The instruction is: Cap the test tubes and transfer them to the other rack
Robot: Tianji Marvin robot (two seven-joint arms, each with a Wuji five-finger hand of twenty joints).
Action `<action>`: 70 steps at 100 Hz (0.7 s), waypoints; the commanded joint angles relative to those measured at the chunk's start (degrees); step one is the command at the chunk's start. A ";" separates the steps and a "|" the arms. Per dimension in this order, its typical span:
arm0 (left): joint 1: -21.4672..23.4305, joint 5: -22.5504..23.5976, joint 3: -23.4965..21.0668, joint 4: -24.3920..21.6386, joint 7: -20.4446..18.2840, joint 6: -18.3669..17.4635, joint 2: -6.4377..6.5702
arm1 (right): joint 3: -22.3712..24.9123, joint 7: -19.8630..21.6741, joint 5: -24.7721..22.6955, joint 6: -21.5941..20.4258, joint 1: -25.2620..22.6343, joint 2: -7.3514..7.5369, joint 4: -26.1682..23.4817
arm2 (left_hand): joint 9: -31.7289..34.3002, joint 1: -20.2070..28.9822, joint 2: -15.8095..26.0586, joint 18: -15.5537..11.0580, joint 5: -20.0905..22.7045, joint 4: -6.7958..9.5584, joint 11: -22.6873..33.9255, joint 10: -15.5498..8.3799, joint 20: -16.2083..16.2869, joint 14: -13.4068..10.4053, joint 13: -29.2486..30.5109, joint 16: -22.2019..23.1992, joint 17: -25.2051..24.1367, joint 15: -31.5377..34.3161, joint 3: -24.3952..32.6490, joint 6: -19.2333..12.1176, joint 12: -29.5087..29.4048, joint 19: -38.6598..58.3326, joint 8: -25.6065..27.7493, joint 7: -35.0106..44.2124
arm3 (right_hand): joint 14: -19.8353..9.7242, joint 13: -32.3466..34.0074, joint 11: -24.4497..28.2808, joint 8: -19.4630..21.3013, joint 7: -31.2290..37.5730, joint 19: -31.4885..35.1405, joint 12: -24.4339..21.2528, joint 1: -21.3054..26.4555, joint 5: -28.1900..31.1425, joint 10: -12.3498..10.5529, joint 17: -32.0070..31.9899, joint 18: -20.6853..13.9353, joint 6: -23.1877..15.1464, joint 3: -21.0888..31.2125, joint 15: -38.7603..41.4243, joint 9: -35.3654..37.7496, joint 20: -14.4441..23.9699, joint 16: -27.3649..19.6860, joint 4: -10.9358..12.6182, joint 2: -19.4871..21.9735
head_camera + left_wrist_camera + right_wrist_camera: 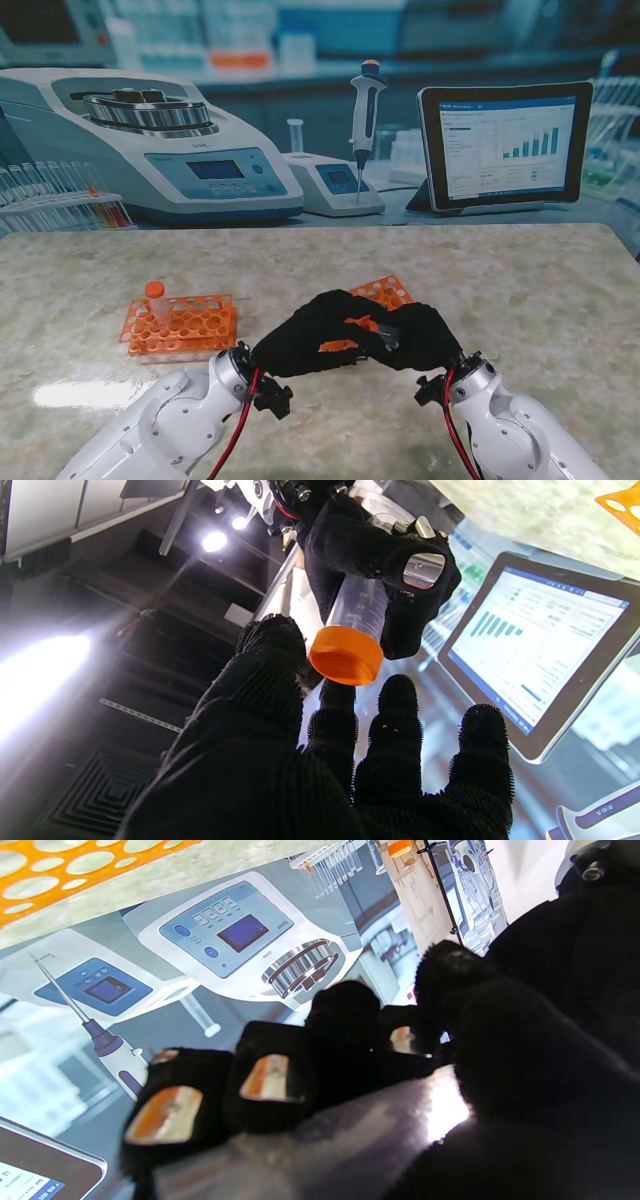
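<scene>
In the stand view my two black-gloved hands meet just above the table's middle, the left hand (pixel 305 338) against the right hand (pixel 425 335). In the left wrist view the right hand (pixel 380 565) is shut on a clear test tube (pixel 357 605) whose orange cap (pixel 346 655) points at my left hand (pixel 325 770). The left fingers are spread, with thumb and forefinger tips right beside the cap. The right wrist view shows its fingers (pixel 270 1080) wrapped around the tube (pixel 350 1140). An orange rack (pixel 185 325) on my left holds one capped tube (pixel 155 296). A second orange rack (pixel 388 293) lies partly hidden behind the hands.
A centrifuge (pixel 150 140), a small instrument with a pipette (pixel 366 110) and a tablet (pixel 505 145) stand along the far side beyond the marble table (pixel 540 300). Racks of glass tubes (pixel 55 200) sit at the far left.
</scene>
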 commanded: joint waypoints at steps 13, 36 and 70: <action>0.67 0.01 -0.80 -1.55 0.00 0.35 -0.09 | -0.20 0.03 -0.04 -0.10 -0.28 -0.21 -0.20 | -2.13 -1.87 3.84 -0.53 -3.09 1.98 -0.71 -0.09 -0.21 -0.35 -1.88 -0.40 -0.60 -0.95 -2.14 7.12 -1.92 -2.52 -1.35 -4.92 | -3.86 1.54 -0.34 1.59 3.20 17.01 0.75 1.71 0.48 0.36 4.35 -6.52 -5.05 -0.12 9.96 2.36 2.62 2.91 -0.25 2.05; 1.63 0.70 -2.26 -2.52 1.32 0.86 -0.34 | -0.81 -0.18 0.67 -0.03 -0.25 -0.38 -0.44 | -3.07 -4.56 6.73 -0.66 -5.24 2.40 -0.65 0.40 0.07 -0.34 -1.85 -0.08 -0.48 -0.68 -3.43 11.06 -1.10 -2.40 -2.04 -8.85 | -3.86 1.54 -0.30 1.59 3.20 17.01 0.79 1.75 0.48 0.41 4.35 -6.52 -5.05 -0.09 9.96 2.38 2.62 2.91 -0.22 1.96; 3.07 1.74 -4.70 -4.28 1.78 1.55 -0.26 | -1.48 -0.96 1.24 1.08 -0.30 -0.64 -0.89 | -4.27 -7.54 8.14 -0.89 -7.40 3.02 -0.35 0.43 0.59 -0.97 -2.08 0.53 -0.68 -0.43 -5.43 15.44 0.15 -2.14 -1.28 -11.22 | -3.86 1.54 -0.26 1.59 3.20 16.98 0.80 1.70 0.49 0.40 4.34 -6.54 -5.04 -0.01 9.96 2.39 2.61 2.91 -0.20 1.97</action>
